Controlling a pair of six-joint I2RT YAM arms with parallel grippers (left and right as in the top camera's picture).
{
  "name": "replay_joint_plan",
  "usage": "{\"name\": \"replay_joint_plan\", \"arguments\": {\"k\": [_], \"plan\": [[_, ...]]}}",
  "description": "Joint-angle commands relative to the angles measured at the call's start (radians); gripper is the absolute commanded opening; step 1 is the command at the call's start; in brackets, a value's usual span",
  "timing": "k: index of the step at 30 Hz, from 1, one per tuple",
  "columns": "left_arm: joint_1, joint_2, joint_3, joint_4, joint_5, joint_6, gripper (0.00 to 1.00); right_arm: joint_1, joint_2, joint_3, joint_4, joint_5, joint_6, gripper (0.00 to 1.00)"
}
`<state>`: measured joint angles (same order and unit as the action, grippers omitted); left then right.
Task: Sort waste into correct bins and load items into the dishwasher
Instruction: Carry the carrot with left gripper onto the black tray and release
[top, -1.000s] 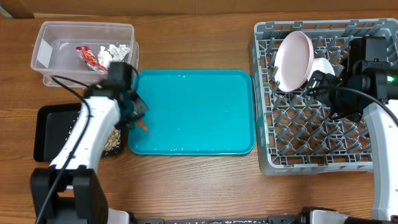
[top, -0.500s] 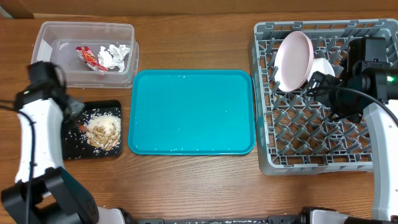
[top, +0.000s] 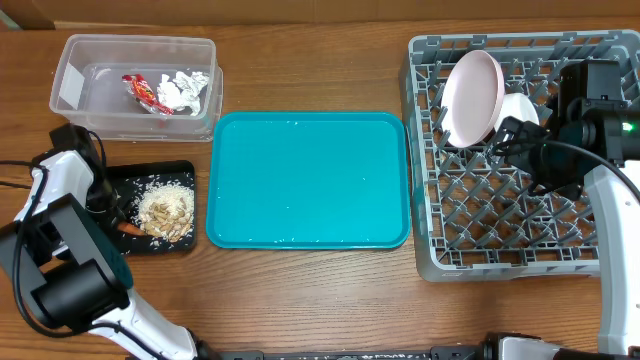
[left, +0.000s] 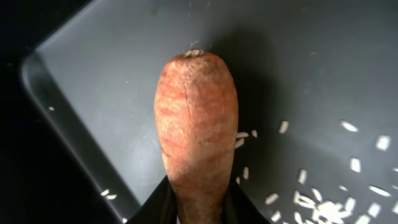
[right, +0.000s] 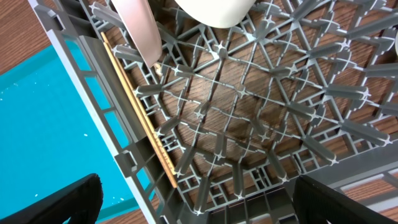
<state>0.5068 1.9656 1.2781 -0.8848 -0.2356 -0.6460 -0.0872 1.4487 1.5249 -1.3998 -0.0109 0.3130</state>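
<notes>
My left gripper (left: 199, 210) is shut on the narrower part of the orange carrot piece (left: 196, 130) and holds it just above the black tray (left: 112, 74). In the overhead view the carrot piece (top: 129, 228) is at the black tray's (top: 160, 171) left part, beside the beige food scraps (top: 166, 212), with my left gripper (top: 112, 214) over it. The clear tub (top: 75, 60) holds the red wrapper (top: 145, 92) and crumpled foil (top: 185, 88). My right gripper (right: 211, 205) is open and empty over the grey dish rack (top: 500, 235). The rack holds a plate (top: 473, 97), a bowl (top: 520, 106) and chopsticks (right: 140, 118).
The large teal tray (top: 308, 180) lies between the black tray and the rack, with nothing on it. Loose rice grains (left: 323, 199) are scattered on the black tray. Bare wooden table runs along the front.
My left arm has swung from the teal tray's left edge out over the black tray, carrying the carrot piece, and now sits at the tray's left part. The right arm has not moved.
</notes>
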Motion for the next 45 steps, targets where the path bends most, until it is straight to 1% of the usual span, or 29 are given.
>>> {"name": "replay_joint_plan", "arguments": {"k": [1,2,5,8,9,11,16,19,21,24,25,26,27,28,32,33,35,37,42,44,45], "plan": [[0.003,0.029,0.013,0.001,-0.002,0.023,0.04,-0.004,0.001,0.013,0.001,-0.002,-0.006,1.00],[0.003,0.029,0.013,0.001,-0.001,0.023,0.07,-0.004,0.001,0.013,-0.001,-0.002,-0.006,1.00],[0.003,0.029,0.013,0.000,0.001,0.037,0.27,-0.004,0.001,0.013,-0.002,-0.002,-0.006,1.00],[0.003,0.027,0.015,-0.002,0.001,0.064,0.55,-0.004,0.001,0.013,-0.002,-0.002,-0.006,1.00],[0.003,0.026,0.020,-0.010,0.001,0.070,0.62,-0.004,0.001,0.013,-0.002,-0.002,-0.006,1.00],[0.003,0.018,0.047,-0.043,0.002,0.071,0.68,-0.004,0.001,0.013,-0.002,-0.002,-0.007,1.00],[-0.004,-0.032,0.172,-0.150,0.028,0.076,0.72,-0.004,0.001,0.013,0.021,-0.004,-0.005,1.00],[-0.027,-0.082,0.246,-0.186,0.061,0.098,0.73,-0.004,0.001,0.013,0.085,-0.040,-0.003,1.00],[-0.076,-0.133,0.293,-0.177,0.146,0.172,0.74,0.001,0.001,0.013,0.177,-0.145,-0.012,1.00],[-0.167,-0.190,0.314,-0.131,0.251,0.327,0.77,0.042,0.002,0.013,0.299,-0.333,-0.098,1.00],[-0.231,-0.214,0.314,-0.121,0.291,0.424,0.84,0.084,0.007,0.013,0.357,-0.377,-0.121,1.00],[-0.267,-0.222,0.314,-0.126,0.309,0.473,0.88,0.113,0.011,0.013,0.381,-0.380,-0.133,1.00],[-0.347,-0.227,0.314,-0.173,0.316,0.556,0.95,0.176,0.031,0.013,0.408,-0.364,-0.174,1.00],[-0.387,-0.227,0.314,-0.220,0.311,0.574,0.95,0.203,0.042,0.013,0.406,-0.343,-0.192,1.00],[-0.487,-0.225,0.314,-0.429,0.304,0.564,0.97,0.259,0.098,0.013,0.312,-0.201,-0.209,1.00],[-0.504,-0.225,0.314,-0.492,0.304,0.539,1.00,0.259,0.106,0.013,0.290,-0.191,-0.209,1.00],[-0.519,-0.225,0.314,-0.587,0.306,0.479,1.00,0.248,0.114,0.013,0.240,-0.192,-0.209,1.00],[-0.520,-0.237,0.314,-0.668,0.310,0.465,1.00,0.226,0.106,0.013,0.195,-0.192,-0.201,1.00],[-0.521,-0.341,0.275,-0.678,0.315,0.472,1.00,0.172,0.094,0.013,0.089,-0.192,-0.183,1.00],[-0.523,-0.421,0.234,-0.658,0.314,0.475,1.00,0.154,0.088,0.004,0.048,-0.191,-0.183,1.00],[-0.523,-0.504,0.183,-0.621,0.313,0.475,1.00,0.140,0.068,-0.027,0.044,-0.191,-0.183,1.00]]}}
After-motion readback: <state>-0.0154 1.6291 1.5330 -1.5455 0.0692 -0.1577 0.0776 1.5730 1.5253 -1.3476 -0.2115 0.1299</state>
